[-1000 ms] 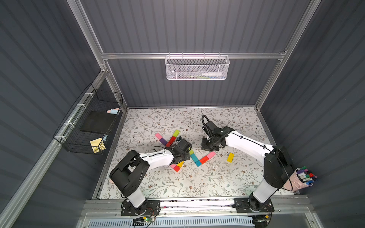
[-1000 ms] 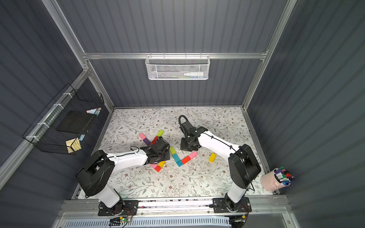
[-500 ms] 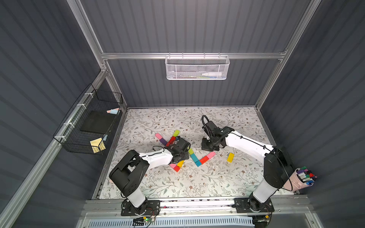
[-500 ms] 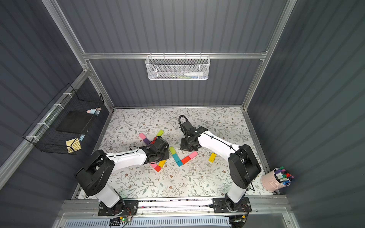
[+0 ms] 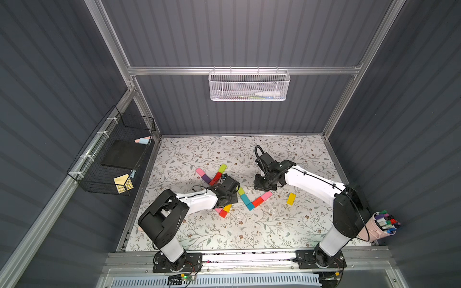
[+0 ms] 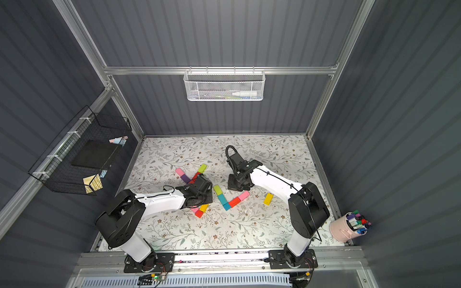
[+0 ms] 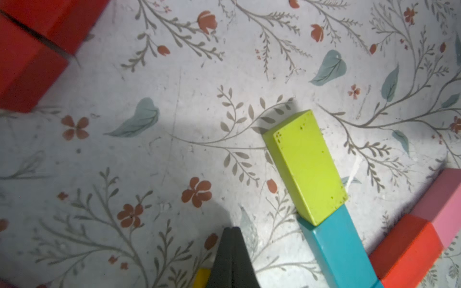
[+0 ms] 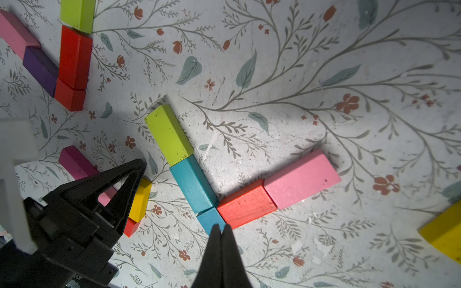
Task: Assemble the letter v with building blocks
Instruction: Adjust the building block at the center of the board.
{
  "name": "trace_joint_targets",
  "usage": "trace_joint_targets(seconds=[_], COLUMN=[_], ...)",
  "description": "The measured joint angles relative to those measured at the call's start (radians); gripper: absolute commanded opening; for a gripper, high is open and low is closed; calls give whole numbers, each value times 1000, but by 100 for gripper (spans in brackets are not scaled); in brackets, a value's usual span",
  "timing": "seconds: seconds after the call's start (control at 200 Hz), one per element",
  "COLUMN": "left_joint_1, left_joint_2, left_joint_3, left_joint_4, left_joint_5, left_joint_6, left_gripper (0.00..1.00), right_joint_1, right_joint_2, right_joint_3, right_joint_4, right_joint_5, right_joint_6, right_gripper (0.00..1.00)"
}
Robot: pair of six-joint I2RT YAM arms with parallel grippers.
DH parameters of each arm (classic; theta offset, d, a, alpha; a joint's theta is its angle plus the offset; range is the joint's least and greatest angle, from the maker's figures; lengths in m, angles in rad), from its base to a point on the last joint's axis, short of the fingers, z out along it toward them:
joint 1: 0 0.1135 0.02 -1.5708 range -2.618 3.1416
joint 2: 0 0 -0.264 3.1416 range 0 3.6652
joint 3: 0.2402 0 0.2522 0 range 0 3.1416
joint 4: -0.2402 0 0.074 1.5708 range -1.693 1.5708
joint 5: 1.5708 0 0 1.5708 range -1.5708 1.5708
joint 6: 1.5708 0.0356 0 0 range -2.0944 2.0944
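On the floral mat several building blocks form a V: a lime block [image 5: 241, 191] [image 8: 169, 134], a teal block [image 8: 193, 185] and a small teal block [image 8: 209, 219] make one stroke. A red block [image 8: 247, 203] and a pink block [image 8: 301, 178] make the other. My left gripper [image 7: 232, 228] is shut and empty, low over the mat just left of the lime block [image 7: 306, 167]. It stands above a yellow block [image 8: 141, 199] in a small loose cluster. My right gripper [image 8: 220, 225] is shut and empty, hovering behind the V's pink end [image 5: 267, 195].
A second group of pink [image 5: 200, 171], purple, red and lime blocks lies behind the left gripper. A loose yellow block [image 5: 290, 198] lies right of the V. A black wire basket [image 5: 112, 159] hangs on the left wall. A pink marker cup [image 5: 381, 224] stands at the front right.
The left wrist has shifted only slightly beside the lime block. The right arm and the blocks have stayed where they were.
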Motion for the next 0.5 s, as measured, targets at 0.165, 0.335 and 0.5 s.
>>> trace_joint_targets(seconds=[0.165, 0.335, 0.5], left_joint_1=[-2, -10, -23], left_joint_2=[0, 2, 7], left_joint_3=[0, 0, 0], left_joint_4=[0, 2, 13], left_joint_5=[2, 13, 24], left_joint_6=[22, 32, 33], left_gripper=[0, 0, 0], right_joint_1=[0, 0, 0], right_joint_2=[0, 0, 1], right_joint_3=[0, 0, 0], right_joint_4=[4, 5, 5], right_joint_5=[0, 0, -5], right_joint_6=[0, 0, 0], right_gripper=[0, 0, 0])
